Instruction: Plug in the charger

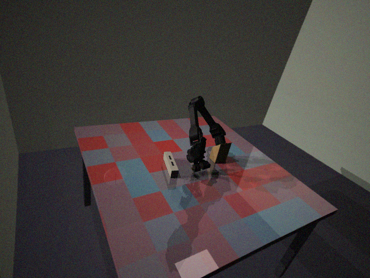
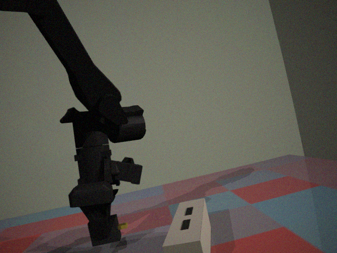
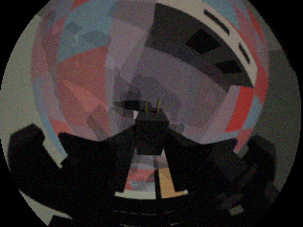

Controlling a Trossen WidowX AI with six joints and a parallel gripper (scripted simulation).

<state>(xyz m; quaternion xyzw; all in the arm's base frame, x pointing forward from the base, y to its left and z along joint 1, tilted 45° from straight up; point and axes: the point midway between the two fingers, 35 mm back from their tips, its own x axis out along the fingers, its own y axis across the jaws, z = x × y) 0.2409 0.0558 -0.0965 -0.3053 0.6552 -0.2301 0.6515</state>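
Fingers (image 1: 199,174) (image 2: 104,231) clamped on charger (image 2: 115,227) (image 3: 151,135), prongs (image 2: 123,226) (image 3: 152,105) left sticking out, presumably for straight insertion into strip (image 1: 170,164) (image 2: 187,231) (image 3: 192,39).

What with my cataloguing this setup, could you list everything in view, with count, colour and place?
charger: one, dark, with two yellowish prongs, between the gripper's fingers
power strip: one, off-white, beside the gripper, two dark openings on top
angled block: one, tan and dark, near the arm's base
pale patch: one, pinkish white, at the table's near edge
table: one, red, blue and mauve patchwork, under everything
walls: several, grey-green, behind
floor: one, dark purplish, below
arm: one, black, above the table
gripper: one, black, shut on the charger
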